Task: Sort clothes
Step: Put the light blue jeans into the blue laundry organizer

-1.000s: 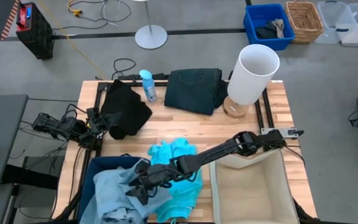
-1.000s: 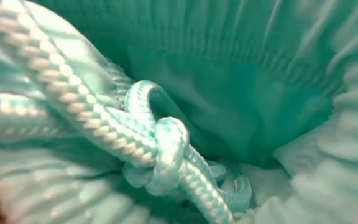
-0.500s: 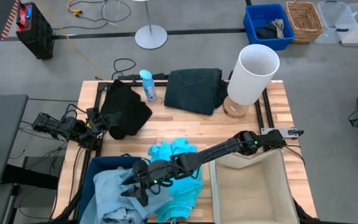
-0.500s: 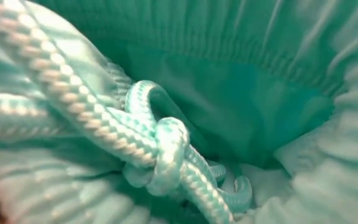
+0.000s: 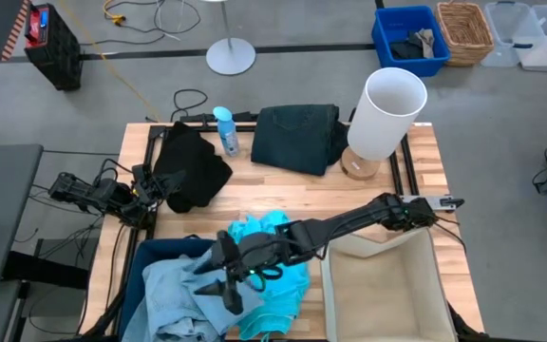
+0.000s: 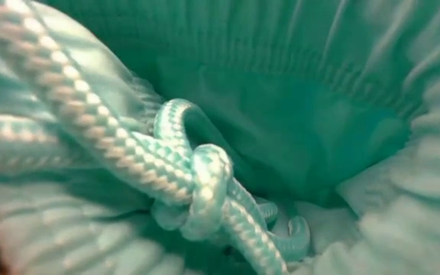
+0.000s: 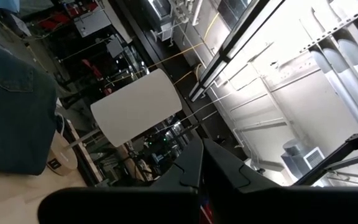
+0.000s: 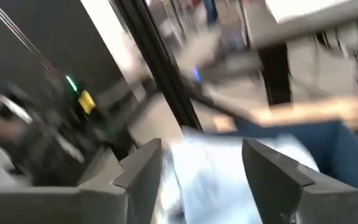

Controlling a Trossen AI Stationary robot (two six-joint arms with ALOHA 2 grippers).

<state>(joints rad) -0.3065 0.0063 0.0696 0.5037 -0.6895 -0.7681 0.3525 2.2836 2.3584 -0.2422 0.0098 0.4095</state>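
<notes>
Pale blue garment (image 5: 174,290) bunched, no clear axis, beside open right gripper (image 5: 228,281).

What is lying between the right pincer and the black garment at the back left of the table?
The pale blue garment, the dark blue bin's rim and bare wooden tabletop separate the right pincer from the black soft fabric garment; the pale blue spray bottle stands off to the side.

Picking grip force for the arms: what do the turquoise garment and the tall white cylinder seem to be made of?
The turquoise garment looks like soft gathered woven fabric, matte, with a braided drawstring knotted on it. The white cylinder looks like smooth rigid plastic or coated card, judging by its even matte wall; which one is unclear.
</notes>
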